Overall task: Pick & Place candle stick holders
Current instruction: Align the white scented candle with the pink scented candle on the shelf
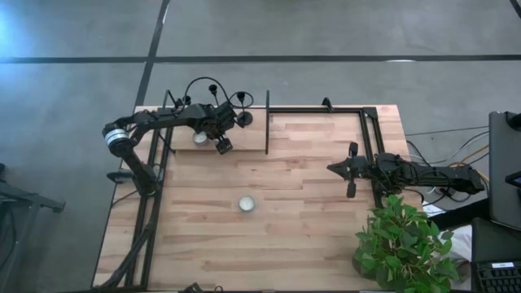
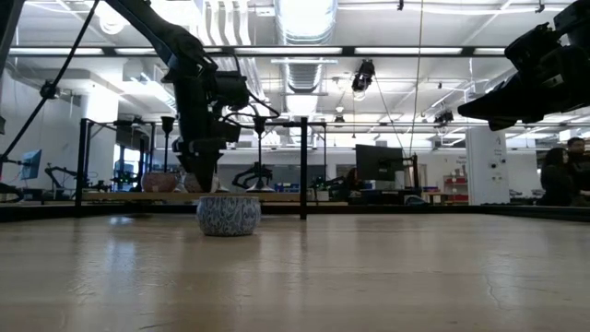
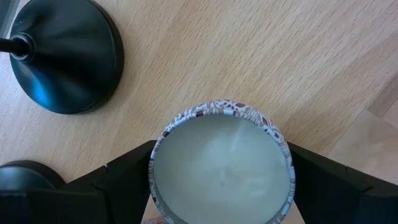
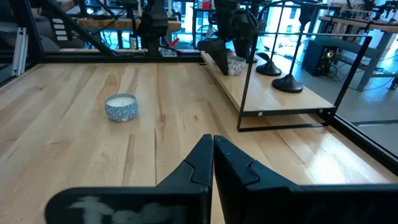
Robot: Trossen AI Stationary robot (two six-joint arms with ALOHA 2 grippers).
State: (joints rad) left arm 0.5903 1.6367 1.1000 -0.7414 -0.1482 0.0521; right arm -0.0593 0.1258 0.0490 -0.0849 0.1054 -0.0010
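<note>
A black candle stick holder with a round base and a thin stem stands on the raised wooden shelf at the table's far left. Part of a second black base shows beside it, and two holders show on the shelf in the right wrist view. My left gripper points down over the shelf, open, with a white candle in a patterned tin standing between its fingers. My right gripper is shut and empty, held level above the table's right side. My left gripper's two fingers come from above and stand close against opposite sides of the tin's wall. Whether they touch it I cannot tell. The tin stands upright on the shelf.
A second patterned candle tin sits on the open table near the middle. A black frame post bounds the shelf's right end, and black rails run along the far right. A potted plant overhangs the near right corner.
</note>
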